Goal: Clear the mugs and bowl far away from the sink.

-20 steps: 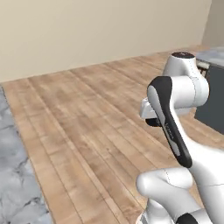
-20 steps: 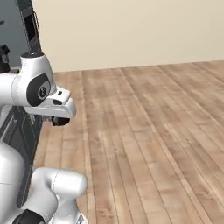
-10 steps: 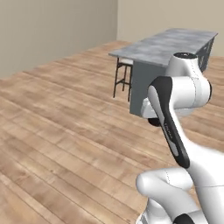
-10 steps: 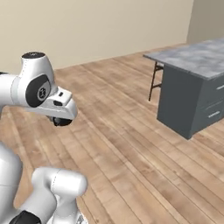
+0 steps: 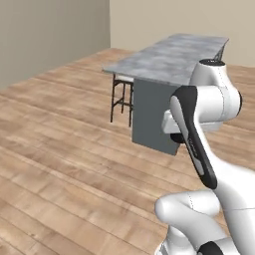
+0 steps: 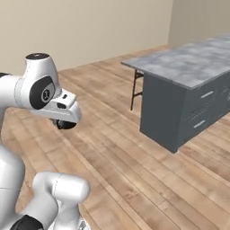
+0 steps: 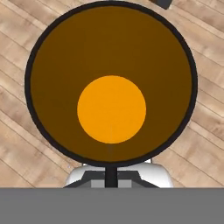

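Note:
In the hand view I look straight down into the black mug [image 7: 111, 83], with its dark rim and orange bottom, and wooden floor beneath it. My gripper [image 7: 111, 174] is shut on the mug's handle. The mug hangs as a small dark shape [image 6: 65, 124] under the folded arm's hand, high above the floor, and shows again as a dark shape [image 5: 177, 138] in the left base view. The bowl and the sink are out of view.
A kitchen island with a grey stone top [image 5: 169, 57] [image 6: 193, 63] and dark grey drawer fronts stands ahead. A metal-legged stool [image 5: 122, 97] [image 6: 136, 87] is tucked at its near end. Wooden floor lies between me and the island.
The whole picture has shifted as the base moves: the island and stool have come into view and grown nearer. The arm keeps its folded pose with the mug held.

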Robot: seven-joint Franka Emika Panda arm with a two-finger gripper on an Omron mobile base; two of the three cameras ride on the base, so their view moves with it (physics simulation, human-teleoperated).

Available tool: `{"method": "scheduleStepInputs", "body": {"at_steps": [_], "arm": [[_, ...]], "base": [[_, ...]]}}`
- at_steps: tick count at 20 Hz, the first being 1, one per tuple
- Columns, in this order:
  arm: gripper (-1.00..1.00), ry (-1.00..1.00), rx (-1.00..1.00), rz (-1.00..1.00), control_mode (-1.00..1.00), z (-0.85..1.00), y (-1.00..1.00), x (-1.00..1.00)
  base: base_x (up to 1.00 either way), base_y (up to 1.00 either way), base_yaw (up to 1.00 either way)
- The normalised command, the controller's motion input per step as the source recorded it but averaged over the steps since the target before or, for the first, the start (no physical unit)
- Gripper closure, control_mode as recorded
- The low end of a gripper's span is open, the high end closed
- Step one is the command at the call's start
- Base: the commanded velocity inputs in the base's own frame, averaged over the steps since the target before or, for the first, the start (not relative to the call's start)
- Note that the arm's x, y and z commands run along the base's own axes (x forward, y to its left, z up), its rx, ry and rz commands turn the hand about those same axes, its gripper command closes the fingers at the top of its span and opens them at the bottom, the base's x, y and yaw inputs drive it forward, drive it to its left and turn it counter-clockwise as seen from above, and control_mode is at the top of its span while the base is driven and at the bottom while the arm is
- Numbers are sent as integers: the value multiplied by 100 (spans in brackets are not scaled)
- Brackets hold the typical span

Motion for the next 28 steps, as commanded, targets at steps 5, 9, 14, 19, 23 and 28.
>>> {"method": "scheduleStepInputs", "body": {"at_steps": [5,9,14,19,23,28], "arm": [[100,0,0,0,100,0,0,0],[100,0,0,0,100,0,0,0],[100,0,0,0,100,0,0,0],[100,0,0,0,100,0,0,0],[100,0,0,0,100,0,0,0],[100,0,0,0,100,0,0,0]], "base": [[100,40,-48],[100,63,-60],[100,94,-58],[100,100,-43],[100,94,-31],[100,64,-11]]}}
